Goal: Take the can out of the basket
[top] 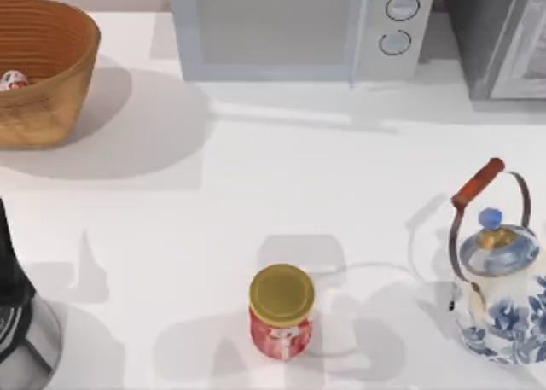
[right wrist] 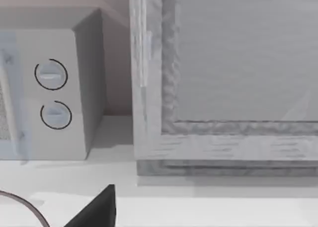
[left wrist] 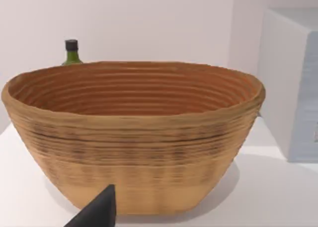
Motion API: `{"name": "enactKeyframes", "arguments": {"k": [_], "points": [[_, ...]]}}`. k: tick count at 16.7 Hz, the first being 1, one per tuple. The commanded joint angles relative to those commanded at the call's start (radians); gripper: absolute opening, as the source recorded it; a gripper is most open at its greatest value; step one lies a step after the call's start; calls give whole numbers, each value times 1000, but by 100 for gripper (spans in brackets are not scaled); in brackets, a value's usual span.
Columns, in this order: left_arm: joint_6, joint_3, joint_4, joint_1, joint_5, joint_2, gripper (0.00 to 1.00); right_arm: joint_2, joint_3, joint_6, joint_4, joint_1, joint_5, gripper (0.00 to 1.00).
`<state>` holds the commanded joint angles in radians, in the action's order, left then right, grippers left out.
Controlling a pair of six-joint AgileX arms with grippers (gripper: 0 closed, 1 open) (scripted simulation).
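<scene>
Left arm (top: 21,322): dark body at the worktop's near left edge in the top view; I cannot tell how its jaws stand.
Red jar (top: 281,311): near centre of the worktop (top: 213,228), gold lid up, upright.
Kettle (top: 499,279): near right, white with blue flowers, brown-gripped handle raised.
Basket (top: 47,66): far left corner, orange-brown wicker, ribbed inside.
Can (top: 12,80): tiny, white-silvery with red marks, lying low inside the basket.
Microwave (top: 299,27): far centre, two round dials at its right.
Left wrist view: basket wall side-on, interior floor hidden, so the can is hidden; a green bottle (left wrist: 72,52) stands behind the rim.
Right wrist view: microwave dials and a grey framed cabinet (right wrist: 223,78) beside it.
</scene>
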<state>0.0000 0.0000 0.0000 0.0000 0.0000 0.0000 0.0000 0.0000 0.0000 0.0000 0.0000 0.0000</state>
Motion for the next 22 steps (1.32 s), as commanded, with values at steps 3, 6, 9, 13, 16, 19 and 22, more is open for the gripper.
{"name": "enactKeyframes", "arguments": {"k": [3,6,9,13,16,19,22], "points": [[0,7,-5,1,-1,8,100,0,0,0,0,0,0,100],[4,78,-52,13,-4,84,100,0,0,0,0,0,0,100],[10,219,-144,29,-4,235,100,0,0,0,0,0,0,100],[24,501,-321,50,2,530,100,0,0,0,0,0,0,100],[37,767,-482,65,11,801,100,0,0,0,0,0,0,100],[52,1064,-656,81,21,1100,100,0,0,0,0,0,0,100],[69,1376,-833,96,32,1410,100,0,0,0,0,0,0,100]]}}
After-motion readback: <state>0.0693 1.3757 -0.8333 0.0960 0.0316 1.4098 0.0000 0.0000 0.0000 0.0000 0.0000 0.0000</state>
